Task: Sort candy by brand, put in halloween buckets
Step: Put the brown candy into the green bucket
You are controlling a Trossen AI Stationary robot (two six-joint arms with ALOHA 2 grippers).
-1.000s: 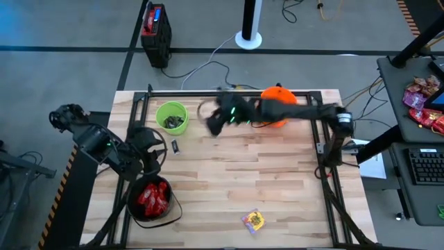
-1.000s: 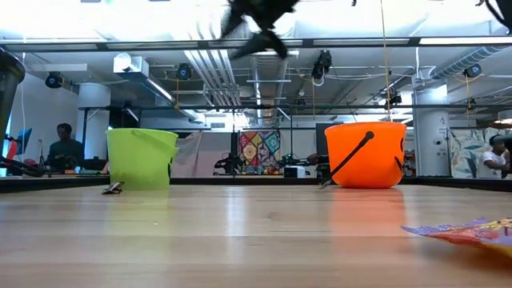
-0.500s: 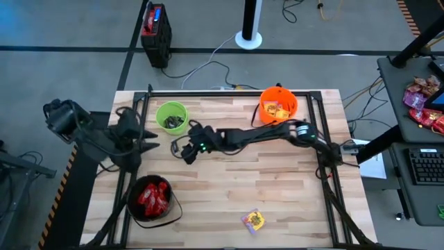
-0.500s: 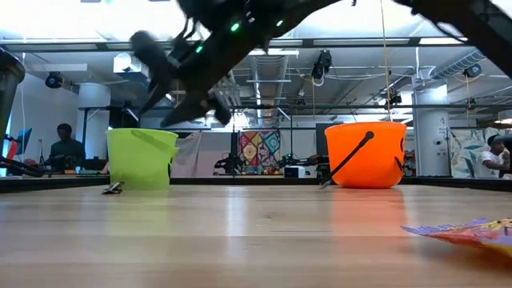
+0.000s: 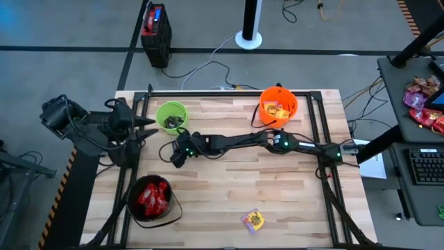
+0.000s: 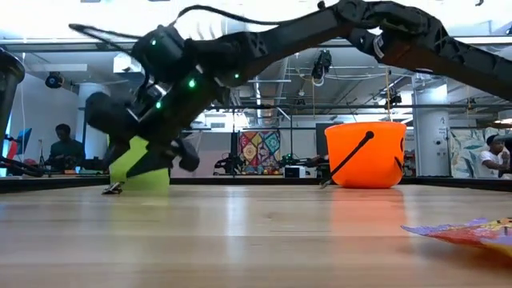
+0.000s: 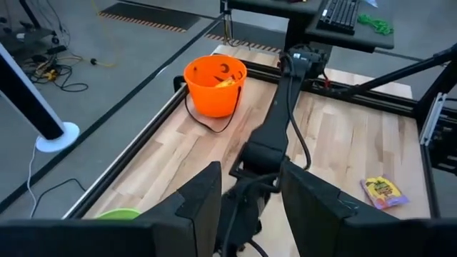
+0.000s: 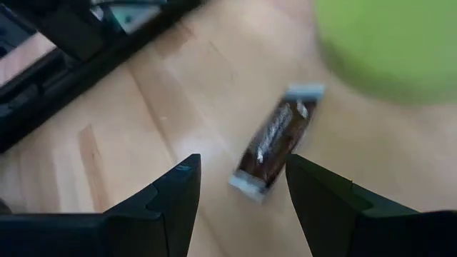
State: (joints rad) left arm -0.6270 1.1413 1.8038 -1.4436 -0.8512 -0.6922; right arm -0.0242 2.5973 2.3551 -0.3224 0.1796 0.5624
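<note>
Beside the green bucket (image 5: 171, 116), right gripper (image 5: 176, 157) has dropped, jaws part open, over dark candy (image 8: 273, 143)

No readable text anywhere. Dark candy wrapper (image 8: 273, 140) lying ahead of my right fingers (image 8: 241, 191): light print along its length, too blurred to read. Yellow packet (image 7: 384, 191) on worktop: printed front, lettering too small to make out. Orange bucket (image 7: 213, 84): black pumpkin-face marks only, no words. Red-topped box (image 5: 154, 22) on floor: label not legible. Colourful patterned hanging (image 6: 260, 149) in room behind: pattern only, no lettering I can tell.
</note>
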